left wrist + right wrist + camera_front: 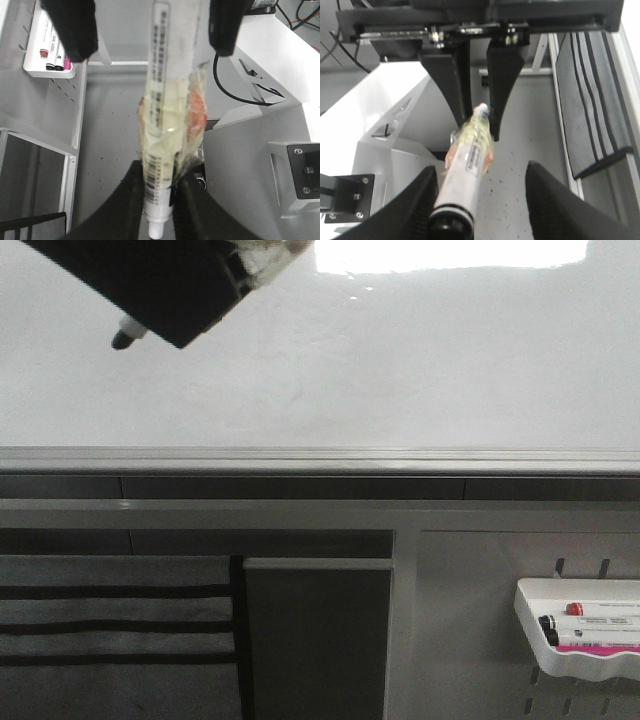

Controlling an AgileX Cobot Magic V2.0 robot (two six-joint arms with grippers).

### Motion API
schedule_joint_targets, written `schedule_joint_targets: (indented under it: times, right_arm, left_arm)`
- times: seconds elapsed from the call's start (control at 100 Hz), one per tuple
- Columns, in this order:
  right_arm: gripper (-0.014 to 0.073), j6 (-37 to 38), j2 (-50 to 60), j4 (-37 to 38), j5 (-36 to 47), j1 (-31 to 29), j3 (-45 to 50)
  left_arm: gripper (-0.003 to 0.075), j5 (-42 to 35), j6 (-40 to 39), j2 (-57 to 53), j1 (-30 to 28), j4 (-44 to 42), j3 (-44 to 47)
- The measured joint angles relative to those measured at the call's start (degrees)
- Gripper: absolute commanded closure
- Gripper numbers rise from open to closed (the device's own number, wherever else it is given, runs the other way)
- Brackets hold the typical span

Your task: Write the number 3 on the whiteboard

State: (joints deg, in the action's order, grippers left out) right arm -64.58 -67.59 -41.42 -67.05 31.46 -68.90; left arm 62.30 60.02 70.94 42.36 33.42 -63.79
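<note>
The whiteboard [400, 370] fills the upper half of the front view and shows only faint smudges; no number 3 shows on it. My left gripper [157, 210] is shut on the white end of a marker [160, 125] wrapped in clear tape. My right gripper [487, 210] is open, and its fingers [555, 210] stand wide on either side of the marker's black end [451, 225]. In the front view a black gripper part [160, 280] sits at the top left. The marker's dark tip [125, 338] pokes out of it in front of the board.
A bright light reflection [450, 252] lies along the board's top. The grey metal rim [320, 455] runs below the board. A small white marker tray [580, 660] with a few markers hangs at the lower right. A grey striped panel [110, 620] sits at the lower left.
</note>
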Motion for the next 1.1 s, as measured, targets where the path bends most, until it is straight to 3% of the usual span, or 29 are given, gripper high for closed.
schedule_joint_targets:
  times: [0.32, 0.68, 0.99, 1.1]
  right_arm:
    - [0.0249, 8.51, -5.10, 8.05, -2.70, 6.50, -6.23]
    - [0.0251, 13.04, -6.55, 11.83, -3.92, 7.25, -10.46]
    - [0.0356, 14.50, -6.55, 11.95, -4.35, 7.38, -10.46]
    - [0.0442, 14.50, -6.55, 11.95, -4.60, 7.38, -10.46]
  left_arm:
    - [0.0681, -0.20, 0.00, 0.00, 0.00, 0.00, 0.00]
    - [0.0681, -0.20, -0.65, 0.00, 0.00, 0.00, -0.13]
    - [0.0681, -0.46, -1.09, 0.00, 0.00, -0.21, -0.13]
    - [0.0681, -0.69, -1.21, 0.00, 0.00, -0.21, -0.13]
